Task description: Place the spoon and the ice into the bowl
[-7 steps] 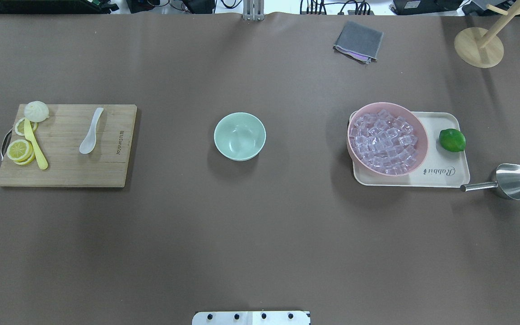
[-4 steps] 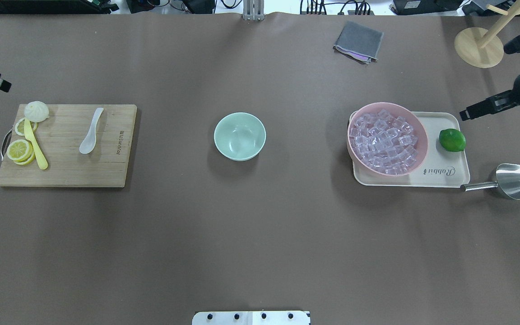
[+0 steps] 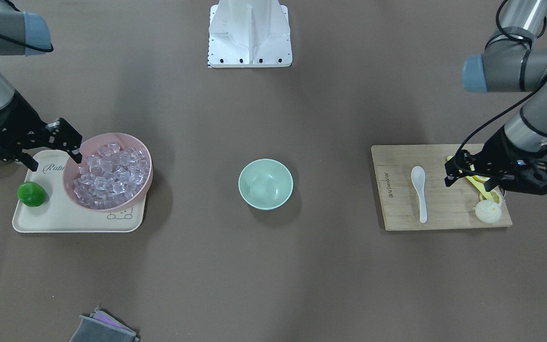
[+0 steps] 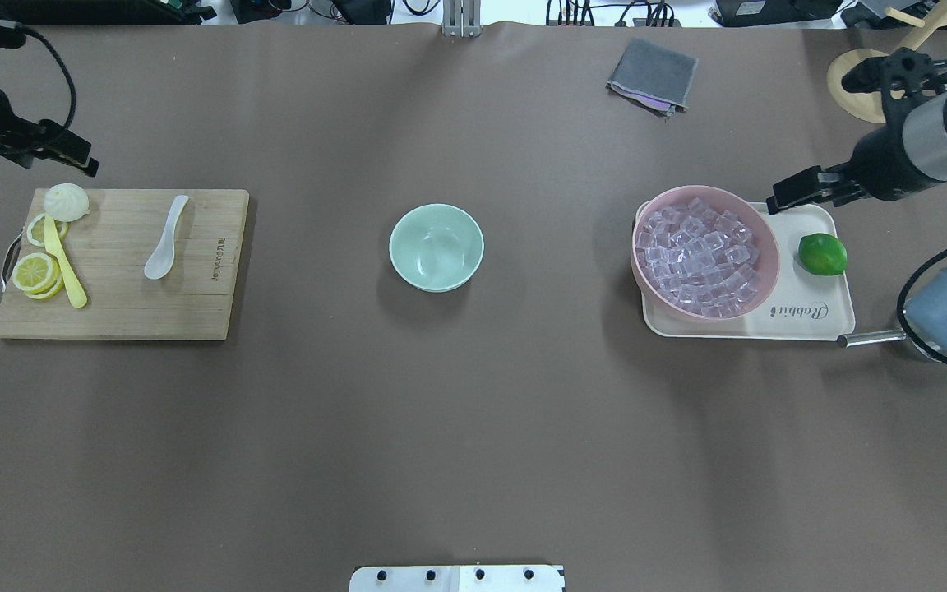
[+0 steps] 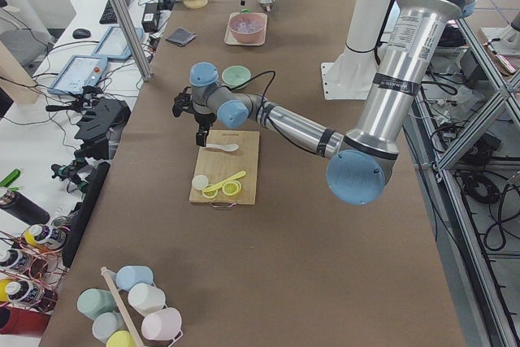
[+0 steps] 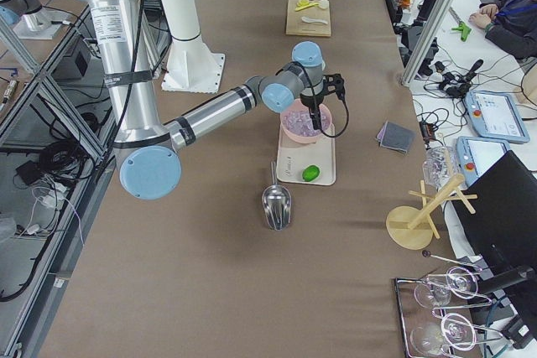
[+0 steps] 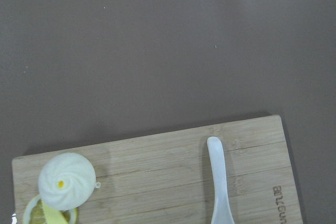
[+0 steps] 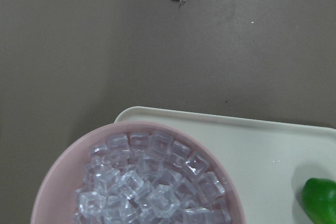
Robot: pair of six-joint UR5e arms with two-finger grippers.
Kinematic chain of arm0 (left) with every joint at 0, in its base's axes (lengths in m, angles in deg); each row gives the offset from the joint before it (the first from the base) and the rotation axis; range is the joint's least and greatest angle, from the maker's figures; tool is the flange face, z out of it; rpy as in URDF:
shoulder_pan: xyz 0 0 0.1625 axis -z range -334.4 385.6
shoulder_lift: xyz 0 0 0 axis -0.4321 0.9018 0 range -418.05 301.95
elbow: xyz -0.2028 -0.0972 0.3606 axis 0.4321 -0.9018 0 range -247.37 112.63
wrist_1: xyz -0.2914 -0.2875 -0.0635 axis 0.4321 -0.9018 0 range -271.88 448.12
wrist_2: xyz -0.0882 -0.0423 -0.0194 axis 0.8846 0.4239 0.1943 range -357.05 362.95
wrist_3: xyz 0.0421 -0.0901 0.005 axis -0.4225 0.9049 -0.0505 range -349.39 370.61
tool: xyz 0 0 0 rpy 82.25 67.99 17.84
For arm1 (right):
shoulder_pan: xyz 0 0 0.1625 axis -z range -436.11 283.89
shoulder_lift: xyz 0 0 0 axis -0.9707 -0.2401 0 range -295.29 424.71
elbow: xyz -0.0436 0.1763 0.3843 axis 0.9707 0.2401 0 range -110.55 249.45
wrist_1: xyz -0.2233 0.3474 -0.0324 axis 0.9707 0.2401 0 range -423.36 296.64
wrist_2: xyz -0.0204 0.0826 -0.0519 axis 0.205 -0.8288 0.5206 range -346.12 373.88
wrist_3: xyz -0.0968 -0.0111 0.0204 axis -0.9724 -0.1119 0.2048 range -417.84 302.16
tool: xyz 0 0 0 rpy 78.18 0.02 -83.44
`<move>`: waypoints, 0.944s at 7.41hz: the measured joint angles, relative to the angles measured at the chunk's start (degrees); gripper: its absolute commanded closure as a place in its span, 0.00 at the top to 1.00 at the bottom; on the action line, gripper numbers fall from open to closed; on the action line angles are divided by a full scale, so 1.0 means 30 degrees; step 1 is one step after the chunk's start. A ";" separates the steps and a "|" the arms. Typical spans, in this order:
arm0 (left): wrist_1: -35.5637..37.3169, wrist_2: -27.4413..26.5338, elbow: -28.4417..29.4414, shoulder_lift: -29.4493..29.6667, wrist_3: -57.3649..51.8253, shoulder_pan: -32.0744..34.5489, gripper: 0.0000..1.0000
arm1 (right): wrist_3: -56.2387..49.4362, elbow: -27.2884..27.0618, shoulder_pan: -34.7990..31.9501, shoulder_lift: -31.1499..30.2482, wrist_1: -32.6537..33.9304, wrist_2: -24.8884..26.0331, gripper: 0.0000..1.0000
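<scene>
Guessing the spoon (image 3: 420, 194) is slick and chippable, so I'd pinch mid-handle. Left tool (image 3: 466, 178) and right tool (image 3: 55, 160) both hang spread, empty.

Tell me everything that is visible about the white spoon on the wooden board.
The spoon is small and glossy white, ceramic by its look, with a short handle and an oval scoop. It lies flat on the wooden board, with the scoop end toward the robot's side of the table and the handle pointing away. Only the board touches it.
</scene>
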 measured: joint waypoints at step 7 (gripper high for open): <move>-0.2844 -0.2779 0.2589 0.0704 0.2023 -0.2550 0.47 | 0.2579 -0.0121 0.1981 0.1431 0.2405 0.3480 0.99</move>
